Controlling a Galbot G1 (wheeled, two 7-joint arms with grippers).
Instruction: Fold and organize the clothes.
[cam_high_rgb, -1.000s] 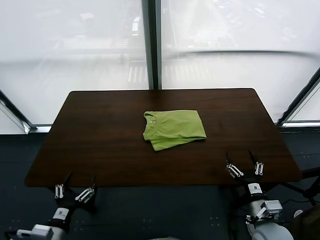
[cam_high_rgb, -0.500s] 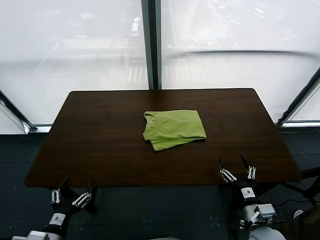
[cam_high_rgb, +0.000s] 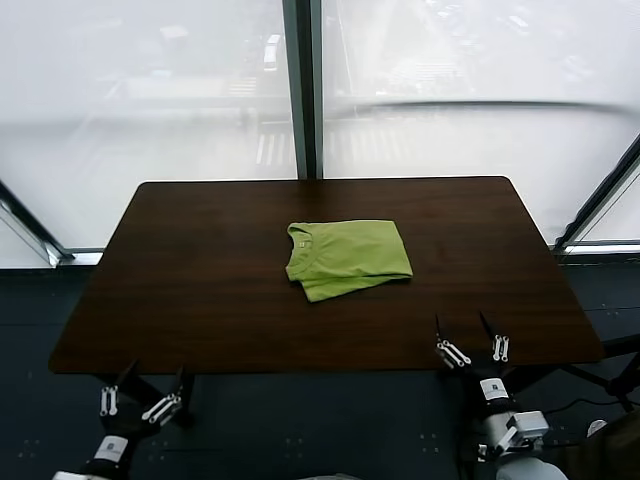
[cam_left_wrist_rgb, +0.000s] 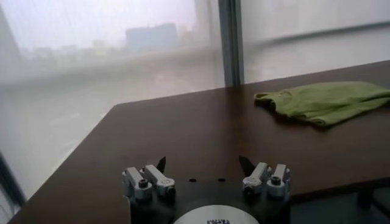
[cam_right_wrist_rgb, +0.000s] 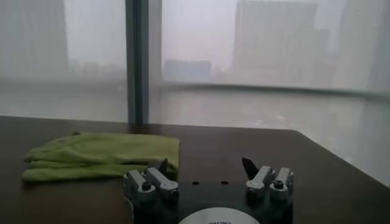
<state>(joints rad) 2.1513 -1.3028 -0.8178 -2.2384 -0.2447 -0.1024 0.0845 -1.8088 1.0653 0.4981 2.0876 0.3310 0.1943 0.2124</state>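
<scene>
**Folded green T-shirt on table, both grippers off it and spread wide**

Near the middle of the dark brown table (cam_high_rgb: 200, 300), slightly toward the far edge, lies the lime-green T-shirt (cam_high_rgb: 347, 258), folded into a compact, roughly rectangular bundle. Round neck opening sits at its left end in the head view; a lower layer sticks out past the near edge at the left corner. Shirt lies flat on the wood, nothing on top of it, nothing touching it.

Left gripper (cam_high_rgb: 134, 392) is raised at the near left corner, just off the table's front edge. Jaws wide apart, nothing between them. Well apart from the shirt.

Right gripper (cam_high_rgb: 470, 338) is at the near right side, its fingertips over the table's front edge strip. Jaws also spread wide, empty. Well apart from the shirt, to the right and nearer the robot.

Left wrist view: own fingers (cam_left_wrist_rgb: 149, 181) splayed, table edge just ahead, shirt (cam_left_wrist_rgb: 326, 101) far off across the tabletop.

Right wrist view: own fingers (cam_right_wrist_rgb: 265, 179) splayed, shirt (cam_right_wrist_rgb: 100, 156) ahead across the tabletop, stacked layers visible from the side.

Behind the table: large frosted window (cam_high_rgb: 150, 90) with a dark vertical mullion (cam_high_rgb: 303, 90).
</scene>
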